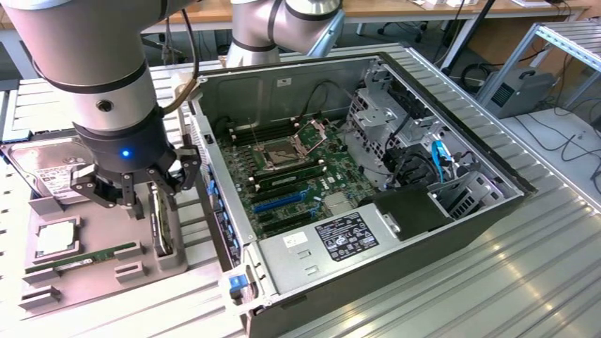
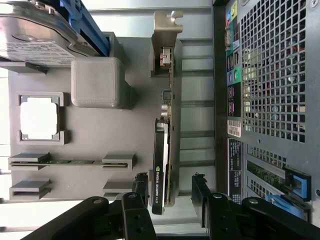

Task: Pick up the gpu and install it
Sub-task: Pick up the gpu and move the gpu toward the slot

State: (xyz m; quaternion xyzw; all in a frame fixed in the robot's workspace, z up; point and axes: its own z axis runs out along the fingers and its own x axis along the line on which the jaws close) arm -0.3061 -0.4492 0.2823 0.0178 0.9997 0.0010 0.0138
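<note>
The gpu (image 1: 165, 224) stands on its long edge in a slot of the grey holder tray (image 1: 103, 285), just to the exterior view's left of the open computer case (image 1: 423, 211). In the wrist view the gpu (image 2: 164, 145) appears edge-on, a dark card with a silver bracket (image 2: 167, 25) at one end. My gripper (image 1: 153, 193) hangs directly over the card, open. Its two black fingers (image 2: 141, 187) stand on either side of the card's end without touching it, the gripper (image 2: 170, 184) straddling the board.
The tray also holds a hard drive (image 1: 42, 172), a CPU (image 1: 56, 239) and a green RAM stick (image 1: 80, 259). Inside the case lies the motherboard (image 1: 291, 176) with blue slots (image 1: 277, 203). The case's perforated rear wall (image 2: 270, 75) stands close beside the gpu.
</note>
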